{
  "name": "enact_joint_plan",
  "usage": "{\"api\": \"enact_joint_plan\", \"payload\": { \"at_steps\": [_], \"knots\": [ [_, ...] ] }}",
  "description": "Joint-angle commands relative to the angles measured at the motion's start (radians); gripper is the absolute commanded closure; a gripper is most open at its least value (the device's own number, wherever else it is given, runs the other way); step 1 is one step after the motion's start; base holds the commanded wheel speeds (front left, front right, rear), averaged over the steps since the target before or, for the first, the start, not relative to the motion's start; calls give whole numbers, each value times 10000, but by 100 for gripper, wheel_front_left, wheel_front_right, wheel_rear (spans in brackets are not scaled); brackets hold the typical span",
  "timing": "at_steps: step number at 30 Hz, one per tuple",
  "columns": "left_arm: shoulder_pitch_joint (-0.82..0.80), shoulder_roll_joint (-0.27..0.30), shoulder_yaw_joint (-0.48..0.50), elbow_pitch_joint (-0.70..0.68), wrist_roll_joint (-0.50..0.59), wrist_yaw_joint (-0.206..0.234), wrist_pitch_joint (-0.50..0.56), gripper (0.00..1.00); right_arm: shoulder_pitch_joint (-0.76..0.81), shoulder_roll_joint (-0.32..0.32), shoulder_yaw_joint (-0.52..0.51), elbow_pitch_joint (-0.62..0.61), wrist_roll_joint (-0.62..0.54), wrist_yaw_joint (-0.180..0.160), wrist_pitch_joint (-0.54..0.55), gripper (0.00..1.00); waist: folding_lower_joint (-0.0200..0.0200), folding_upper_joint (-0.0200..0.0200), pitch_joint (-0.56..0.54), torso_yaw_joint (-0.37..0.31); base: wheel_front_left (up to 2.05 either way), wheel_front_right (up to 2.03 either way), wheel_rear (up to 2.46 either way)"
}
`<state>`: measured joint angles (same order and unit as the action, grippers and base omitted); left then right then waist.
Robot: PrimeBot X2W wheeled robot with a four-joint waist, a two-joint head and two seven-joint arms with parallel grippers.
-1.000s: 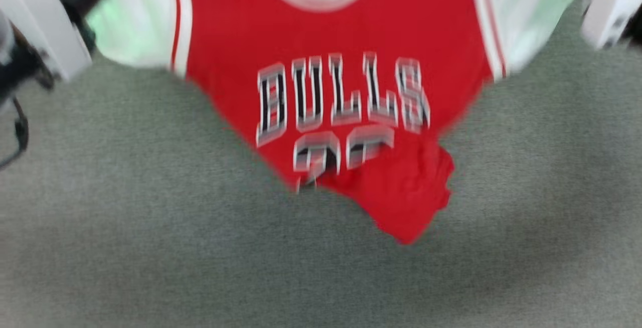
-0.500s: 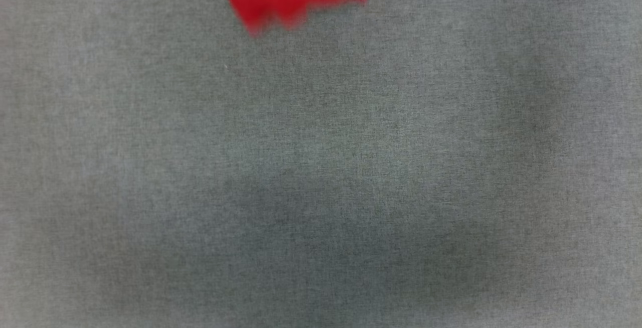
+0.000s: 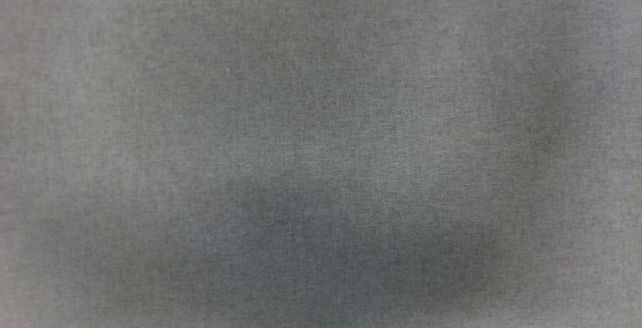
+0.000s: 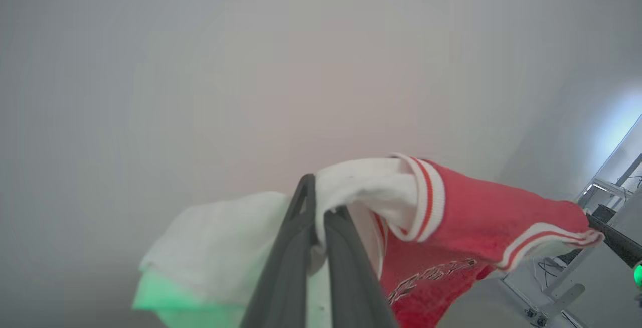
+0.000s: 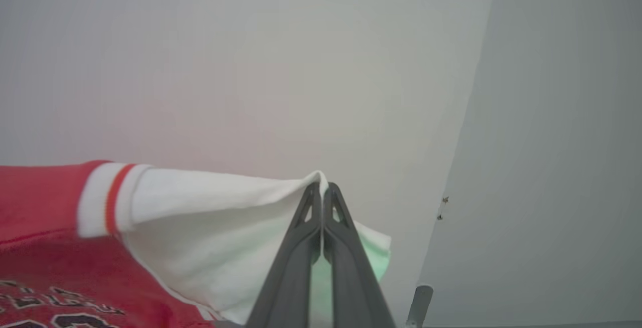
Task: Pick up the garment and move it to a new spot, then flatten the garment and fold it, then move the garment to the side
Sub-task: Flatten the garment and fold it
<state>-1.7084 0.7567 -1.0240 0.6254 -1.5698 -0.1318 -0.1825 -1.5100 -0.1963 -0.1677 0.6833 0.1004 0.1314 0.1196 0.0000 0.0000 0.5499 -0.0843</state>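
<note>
Holding garment [image 4: 476, 227] by both sleeves [image 5: 210, 217].
Left fingers [image 4: 286, 268], right fingers [image 5: 296, 263]: each pinched closed on white sleeve cloth.

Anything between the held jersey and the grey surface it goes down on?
Nothing visible. The left gripper and right gripper each pinch a white sleeve of the garment; the grey surface in the head view has no object on it.
</note>
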Motion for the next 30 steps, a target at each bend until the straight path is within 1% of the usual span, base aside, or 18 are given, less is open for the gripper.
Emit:
{"api": "enact_joint_plan", "payload": {
  "at_steps": [1, 3, 6, 9, 12, 15, 16, 18, 20, 25, 30],
  "knots": [
    [393, 190, 24, -160, -118, 24, -64, 100, 317, -175, 272, -71, 251, -13, 24, 100, 0, 0, -84, 7, 0, 0, 0],
    [1143, 410, -19, -708, -364, 22, -87, 100, 1043, -329, 853, -310, 742, -13, 108, 100, 0, 0, -204, 26, 0, 0, 0],
    [2323, 867, -200, -1608, -463, 22, -202, 100, 2320, -510, 1784, -1038, 1458, -12, 425, 100, 0, 0, -420, 47, 0, 0, 0],
    [3607, 1218, -353, -2680, -567, 20, -423, 100, 3809, -810, 2475, -2130, 2175, -13, 928, 100, 0, 0, -672, 74, 0, 0, 0],
    [4889, 1605, -484, -3670, -477, 20, -639, 100, 5370, -1037, 2881, -3319, 2811, -12, 1455, 100, 0, 0, -919, 101, 0, 0, 0],
    [6160, 1888, -569, -4462, -107, 20, -780, 100, 6937, -1271, 2901, -4547, 3234, -12, 2043, 100, 0, 0, -1169, 152, 0, 0, 0],
    [6579, 1898, -548, -4704, -78, 20, -807, 100, 7431, -1331, 2840, -4927, 3348, -12, 2218, 100, 0, 0, -1252, 169, 0, 0, 0],
    [7394, 2055, -398, -5066, 126, 20, -825, 100, 8366, -1343, 2679, -5677, 3512, -12, 2604, 100, 0, 0, -1403, 170, 0, 0, 0],
    [8314, 2060, -61, -5460, 186, 20, -824, 100, 9219, -1332, 2424, -6350, 3609, -12, 2958, 100, 0, 0, -1526, 174, 0, 0, 0],
    [10411, 2102, 614, -6275, 843, 20, -812, 100, 11142, -1223, 1854, -7805, 3726, -12, 3899, 100, 0, 0, -1758, 238, 0, 0, 0],
    [11987, 1997, 1009, -6857, 1439, 20, -814, 100, 12840, -1068, 1336, -9190, 3790, -12, 4722, 100, 0, 0, -1924, 333, 0, 0, 0]
  ]
}}
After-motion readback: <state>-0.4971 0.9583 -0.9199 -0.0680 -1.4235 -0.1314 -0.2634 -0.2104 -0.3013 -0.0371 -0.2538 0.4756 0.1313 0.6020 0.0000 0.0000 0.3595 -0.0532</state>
